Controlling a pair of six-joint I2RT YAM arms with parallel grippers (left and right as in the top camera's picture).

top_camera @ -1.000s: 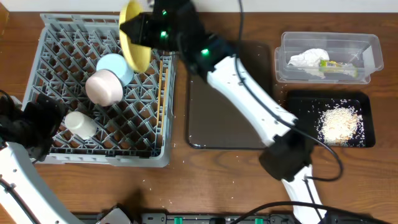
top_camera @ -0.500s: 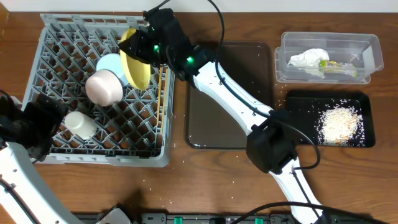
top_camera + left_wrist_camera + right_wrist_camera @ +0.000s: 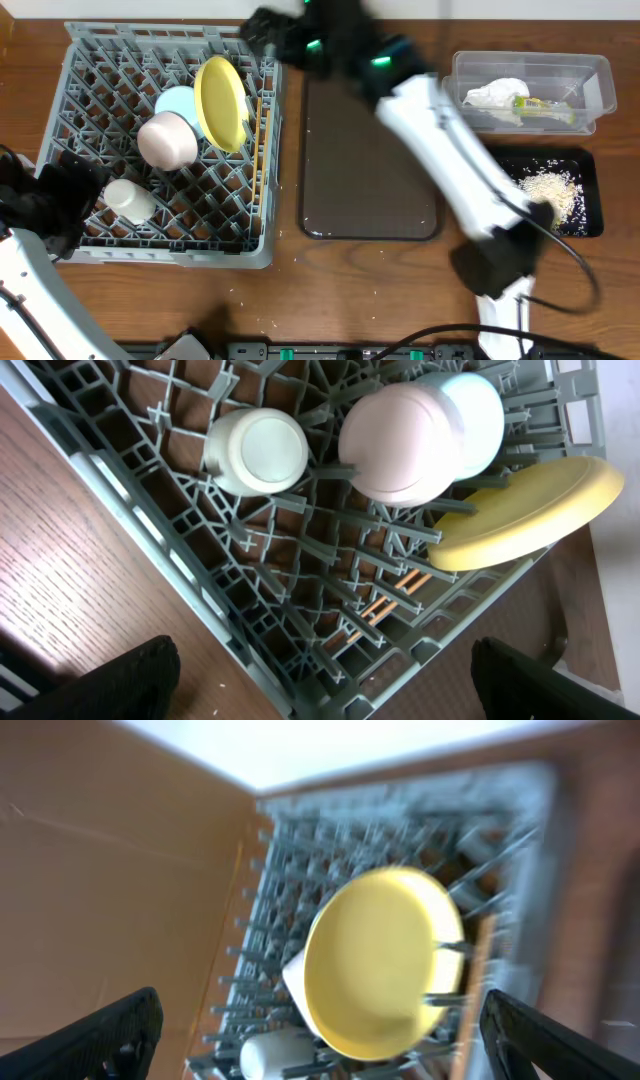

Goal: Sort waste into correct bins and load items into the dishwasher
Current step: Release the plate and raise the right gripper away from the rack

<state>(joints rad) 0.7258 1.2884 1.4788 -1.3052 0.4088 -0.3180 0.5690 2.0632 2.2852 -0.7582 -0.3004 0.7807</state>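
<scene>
The grey dishwasher rack [image 3: 60, 250] holds a pale yellow plate [image 3: 222, 103] standing on edge between pegs. A light blue bowl [image 3: 176, 103] and a pink bowl [image 3: 166, 142] sit beside it, and a cream cup [image 3: 128, 199] lies nearer the front. Chopsticks [image 3: 264, 120] lie along the rack's right side. My right gripper [image 3: 268, 30] hovers open above the rack's back right corner, clear of the plate [image 3: 385, 960]. My left gripper [image 3: 80, 205] stays open at the rack's front left edge [image 3: 200, 610]. The clear tub [image 3: 600, 70] holds the tissue [image 3: 493, 94] and the wrapper [image 3: 545, 106].
A dark brown serving tray [image 3: 370, 150] lies between the rack and the bins. The black tray [image 3: 480, 190] with a heap of rice sits in front of the clear tub. Stray rice grains [image 3: 262, 320] dot the table near the front edge.
My right gripper opened and let go of the yellow plate, which now stands in the rack. The arm pulled back and to the right. The left arm has not moved.
</scene>
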